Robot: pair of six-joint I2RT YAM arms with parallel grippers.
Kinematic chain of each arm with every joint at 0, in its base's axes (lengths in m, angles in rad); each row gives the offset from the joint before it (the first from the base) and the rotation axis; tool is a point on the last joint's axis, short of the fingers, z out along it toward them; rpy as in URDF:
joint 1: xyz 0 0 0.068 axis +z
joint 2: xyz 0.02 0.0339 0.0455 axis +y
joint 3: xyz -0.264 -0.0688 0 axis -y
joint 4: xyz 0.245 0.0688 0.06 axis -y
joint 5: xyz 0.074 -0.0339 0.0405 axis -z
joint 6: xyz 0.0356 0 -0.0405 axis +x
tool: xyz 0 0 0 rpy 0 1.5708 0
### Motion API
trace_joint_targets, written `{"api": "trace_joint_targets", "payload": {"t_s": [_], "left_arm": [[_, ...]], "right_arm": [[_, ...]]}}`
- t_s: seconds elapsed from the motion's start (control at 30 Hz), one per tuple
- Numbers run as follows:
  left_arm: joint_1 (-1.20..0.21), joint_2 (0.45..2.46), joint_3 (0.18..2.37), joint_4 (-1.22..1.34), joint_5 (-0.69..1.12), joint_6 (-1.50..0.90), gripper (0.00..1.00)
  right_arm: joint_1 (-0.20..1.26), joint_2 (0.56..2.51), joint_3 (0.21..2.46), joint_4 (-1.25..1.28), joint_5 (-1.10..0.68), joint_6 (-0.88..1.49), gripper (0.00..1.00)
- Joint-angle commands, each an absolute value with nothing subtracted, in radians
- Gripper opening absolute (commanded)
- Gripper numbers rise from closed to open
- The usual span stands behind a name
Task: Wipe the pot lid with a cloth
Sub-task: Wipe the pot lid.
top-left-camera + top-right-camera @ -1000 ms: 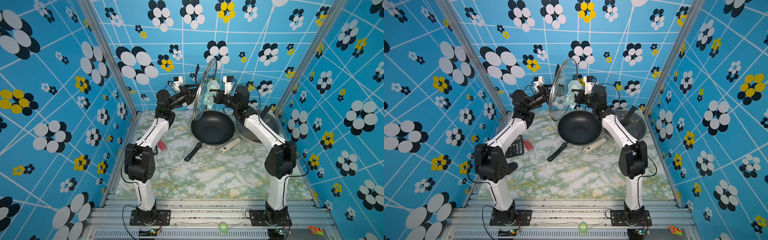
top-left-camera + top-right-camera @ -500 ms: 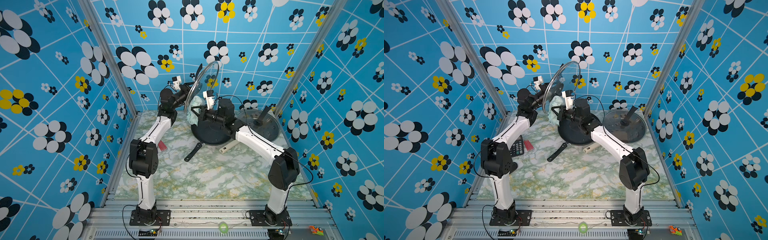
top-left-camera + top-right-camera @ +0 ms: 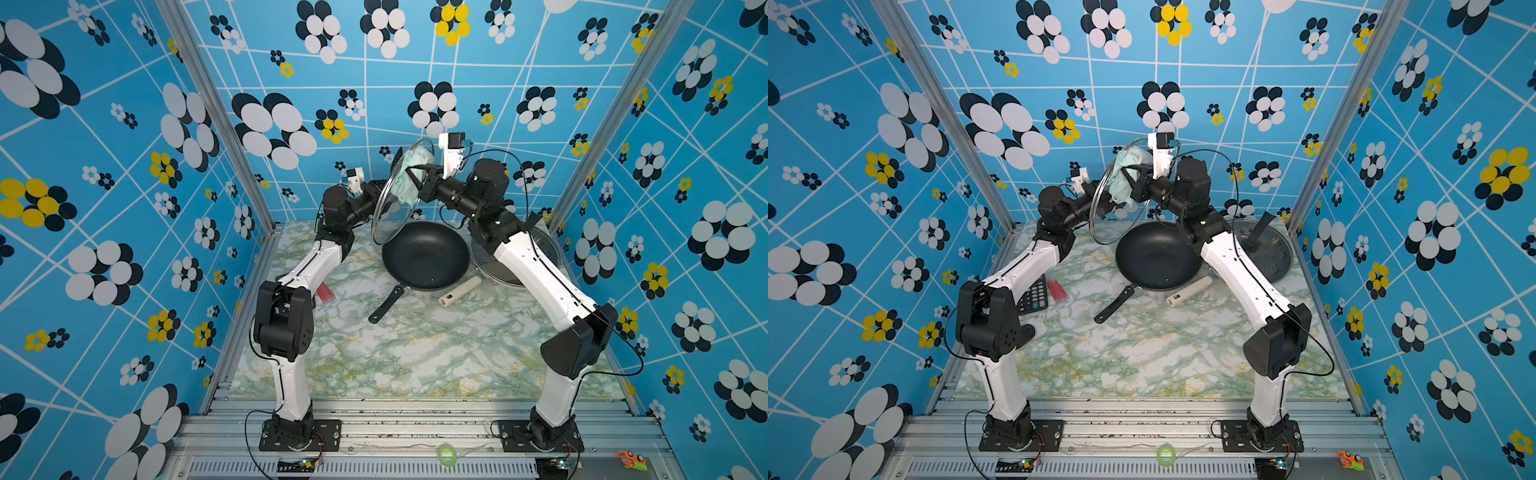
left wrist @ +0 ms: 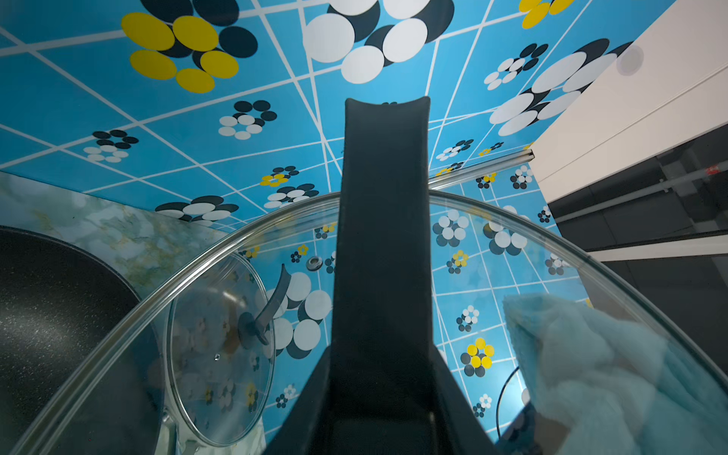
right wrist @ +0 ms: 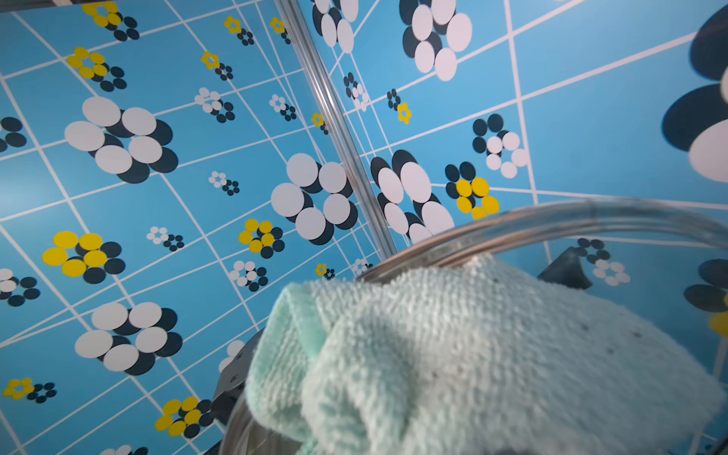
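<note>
Here the right gripper (image 3: 417, 178) is closed tight on the cloth (image 3: 405, 185), bunched up, and presses it against the pot lid (image 3: 388, 220) near the upper rim, on the side away from its black handle (image 4: 382, 236). The left gripper (image 3: 374, 195) is clamped narrow on that handle and holds the glass lid raised on edge, tilted, above the black pan (image 3: 424, 257) that sits on the desk (image 3: 395, 353).

Both arms (image 3: 309, 266) white-shelled with black joints (image 3: 284, 320); black cables (image 3: 642, 362); bolted black bases (image 3: 299, 434).
</note>
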State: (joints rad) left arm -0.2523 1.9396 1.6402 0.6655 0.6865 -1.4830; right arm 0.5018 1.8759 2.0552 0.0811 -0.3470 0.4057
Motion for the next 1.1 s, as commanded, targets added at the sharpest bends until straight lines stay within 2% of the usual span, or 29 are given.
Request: {"api": "trace_joint_targets", "payload": {"t_s": [0.0, 0.17, 0.43, 0.63, 0.77, 1.07], "left_arm": [[-0.284, 1.812, 1.645, 0.846, 0.792, -1.424, 0.00], [-0.299, 1.786, 1.681, 0.859, 0.815, -1.425, 0.00], [-0.303, 1.746, 1.675, 0.854, 0.771, -1.406, 0.00], [-0.300, 1.757, 1.660, 0.830, 0.733, -1.376, 0.00], [-0.302, 1.787, 1.670, 0.818, 0.721, -1.376, 0.00], [-0.304, 1.796, 1.639, 0.744, 0.678, -1.314, 0.00]], "right_arm": [[0.435, 1.924, 2.133, 0.095, -0.301, 0.369, 0.00], [0.391, 2.001, 2.131, 0.102, -0.293, 0.385, 0.00], [0.436, 2.003, 1.997, 0.192, -0.382, 0.507, 0.00], [0.512, 1.846, 1.799, 0.247, -0.449, 0.551, 0.00], [0.514, 1.720, 1.712, 0.272, -0.402, 0.526, 0.00], [0.442, 1.585, 1.735, 0.316, -0.292, 0.494, 0.00]]}}
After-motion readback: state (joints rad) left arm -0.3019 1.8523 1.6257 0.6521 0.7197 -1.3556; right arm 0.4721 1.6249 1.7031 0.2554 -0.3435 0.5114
